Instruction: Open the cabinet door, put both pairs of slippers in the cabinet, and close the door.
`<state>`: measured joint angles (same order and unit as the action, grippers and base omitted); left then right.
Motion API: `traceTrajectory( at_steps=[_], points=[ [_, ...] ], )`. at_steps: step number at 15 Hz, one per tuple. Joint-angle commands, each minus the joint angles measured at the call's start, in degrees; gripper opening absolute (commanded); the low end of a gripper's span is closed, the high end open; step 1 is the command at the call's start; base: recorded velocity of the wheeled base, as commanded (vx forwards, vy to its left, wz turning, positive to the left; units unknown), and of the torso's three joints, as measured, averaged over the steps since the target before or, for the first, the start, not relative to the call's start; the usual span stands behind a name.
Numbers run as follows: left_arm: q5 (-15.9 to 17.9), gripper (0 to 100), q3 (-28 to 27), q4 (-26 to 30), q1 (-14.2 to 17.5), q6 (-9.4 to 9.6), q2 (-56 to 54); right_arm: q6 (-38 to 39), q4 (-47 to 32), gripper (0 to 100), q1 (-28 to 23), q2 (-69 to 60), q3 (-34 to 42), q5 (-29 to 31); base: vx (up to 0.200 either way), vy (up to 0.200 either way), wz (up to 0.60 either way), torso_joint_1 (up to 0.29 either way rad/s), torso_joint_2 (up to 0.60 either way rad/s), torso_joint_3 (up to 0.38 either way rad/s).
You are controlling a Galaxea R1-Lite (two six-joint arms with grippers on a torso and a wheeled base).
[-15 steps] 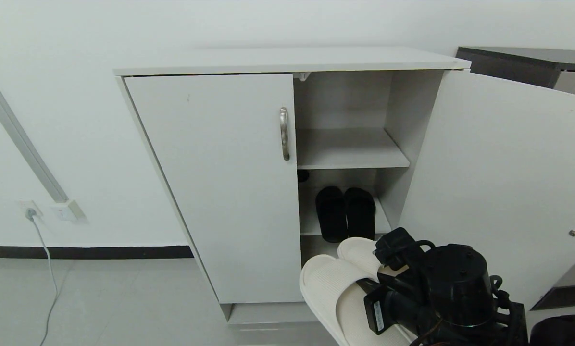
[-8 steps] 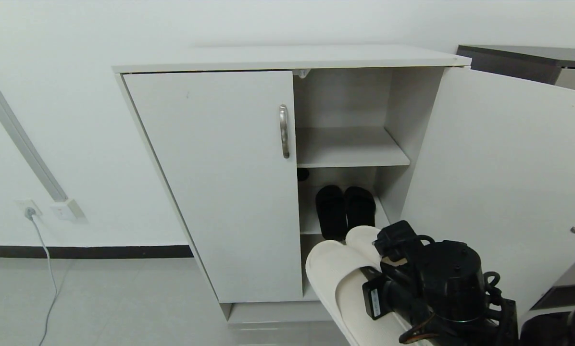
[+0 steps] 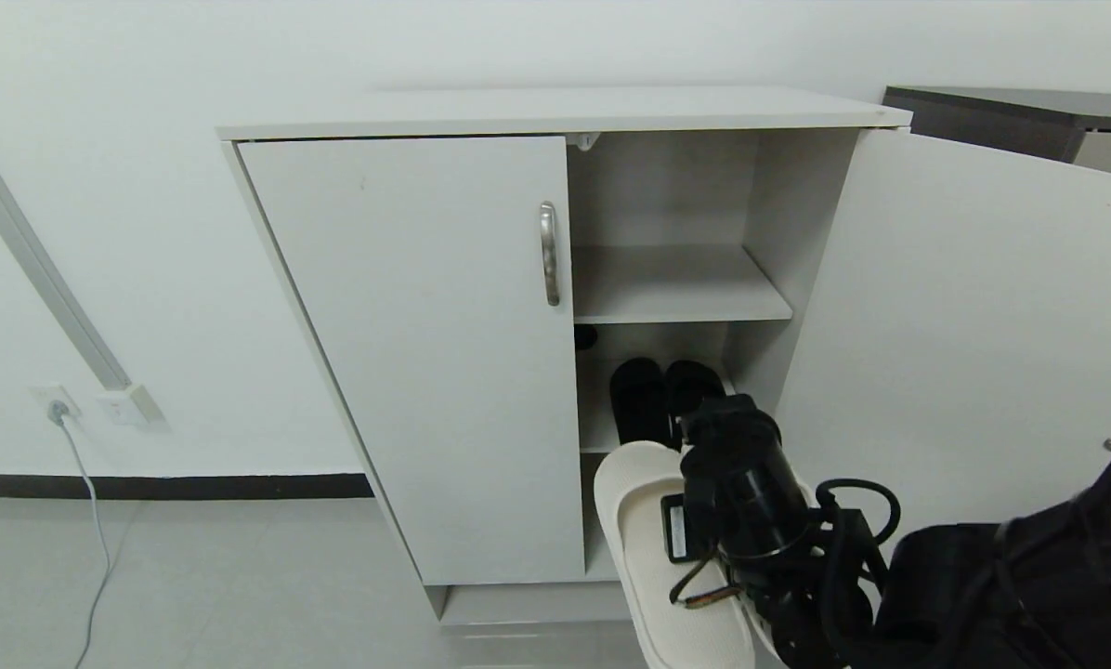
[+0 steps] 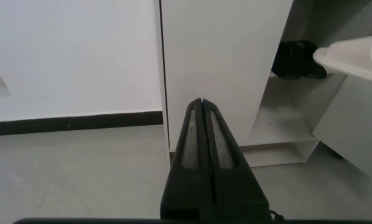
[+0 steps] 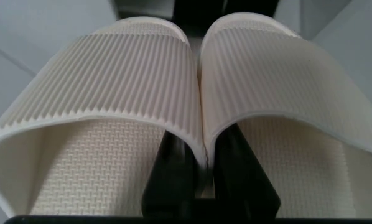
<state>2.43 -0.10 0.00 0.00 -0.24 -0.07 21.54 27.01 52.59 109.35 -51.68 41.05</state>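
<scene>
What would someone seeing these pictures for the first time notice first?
Probably the pair of white slippers, pinched side by side in the right gripper, right before the open half of the white cabinet. Then the black slippers already on a shelf inside, and the right door swung wide while the left door is shut.

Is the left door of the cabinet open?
No, the left door lies shut against the cabinet, while the right door stands open.

I can read no words, numbers or signs here. The one white label stuck on my right arm carries dark print (too small and too angled for me to make out a single character).
</scene>
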Motion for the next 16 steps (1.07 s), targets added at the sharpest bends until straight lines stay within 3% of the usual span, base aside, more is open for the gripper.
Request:
traceTrajectory(
  at_steps=[1,6,14,16],
  points=[
    [0.0,0,0.0,0.0,0.0,-0.11,0.1,1.5,-5.9,0,-0.3,-1.4,-9.1,4.5,0.0,0.0,0.0,0.0,0.0,0.0],
    [-0.1,0,0.0,0.0,0.0,-0.02,0.1,-9.0,-5.5,0,-2.9,-4.0,-16.4,4.8,0.0,0.0,0.0,0.0,0.0,0.0],
    [0.0,0,0.0,0.0,0.0,0.07,0.1,-11.5,-5.4,0,-4.5,-3.7,-18.5,4.8,0.0,0.0,0.0,0.0,0.0,0.0],
    [0.0,0,0.0,0.0,0.0,0.07,0.1,-11.9,-5.5,0,-4.5,-3.6,-18.3,4.8,0.2,0.0,0.0,0.007,0.0,0.0]
  ],
)
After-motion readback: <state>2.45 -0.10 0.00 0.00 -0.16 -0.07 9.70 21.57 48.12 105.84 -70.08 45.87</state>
